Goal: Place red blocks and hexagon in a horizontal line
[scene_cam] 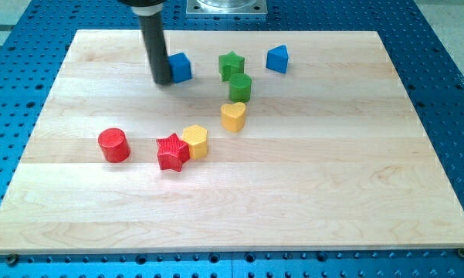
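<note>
Nearest the cam is the wooden board's [239,224] front edge; it's also the biggest thing here, a pale plank top sitting on a blue perforated table [448,93]. At the view's top centre a grey metal base plate [226,6] shows, partly cut off.

Next in size: the dark rod comes down from the view's top left, and my tip [162,81] rests on the board touching the left side of the blue cube [180,67]. No claw on this rig, just the rod, so nothing to call apart or together.

Task things, lower left of board centre: red cylinder [113,145] stands alone toward the view's left; red star [172,151] is to its right w/ a clear gap between them; yellow hexagon [195,141] touches the star's upper right side. The three run roughly left to right, the hexagon a bit higher. My tip is well apart from all three, up toward the view's top.

Others: yellow heart [233,116] up and right of the hexagon, green cylinder [240,87] just above it, green star [232,65] touching or nearly touching above that, blue triangular block [277,59] off to the right near the top edge.
</note>
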Controlling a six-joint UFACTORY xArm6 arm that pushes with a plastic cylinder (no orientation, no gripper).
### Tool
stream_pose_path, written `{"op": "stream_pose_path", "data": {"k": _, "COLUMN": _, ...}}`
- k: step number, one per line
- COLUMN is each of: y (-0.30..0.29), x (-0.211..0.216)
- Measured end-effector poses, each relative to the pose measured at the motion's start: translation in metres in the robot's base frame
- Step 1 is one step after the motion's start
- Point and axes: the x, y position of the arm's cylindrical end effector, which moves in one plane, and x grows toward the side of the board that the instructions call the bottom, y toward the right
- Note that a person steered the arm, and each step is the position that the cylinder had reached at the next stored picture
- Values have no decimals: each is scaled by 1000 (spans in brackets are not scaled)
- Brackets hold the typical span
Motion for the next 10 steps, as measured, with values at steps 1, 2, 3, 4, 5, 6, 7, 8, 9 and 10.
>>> {"op": "stream_pose_path", "data": {"k": 1, "y": -11, "x": 11}}
{"op": "stream_pose_path", "data": {"k": 2, "y": -16, "x": 19}}
{"op": "stream_pose_path", "data": {"k": 3, "y": -40, "x": 22}}
{"op": "stream_pose_path", "data": {"k": 4, "y": -51, "x": 35}}
{"op": "stream_pose_path", "data": {"k": 5, "y": -51, "x": 35}}
{"op": "stream_pose_path", "data": {"k": 6, "y": -50, "x": 35}}
{"op": "stream_pose_path", "data": {"k": 7, "y": -50, "x": 34}}
{"op": "stream_pose_path", "data": {"k": 8, "y": -35, "x": 23}}
{"op": "stream_pose_path", "data": {"k": 9, "y": 9, "x": 38}}
{"op": "stream_pose_path", "data": {"k": 10, "y": 9, "x": 41}}
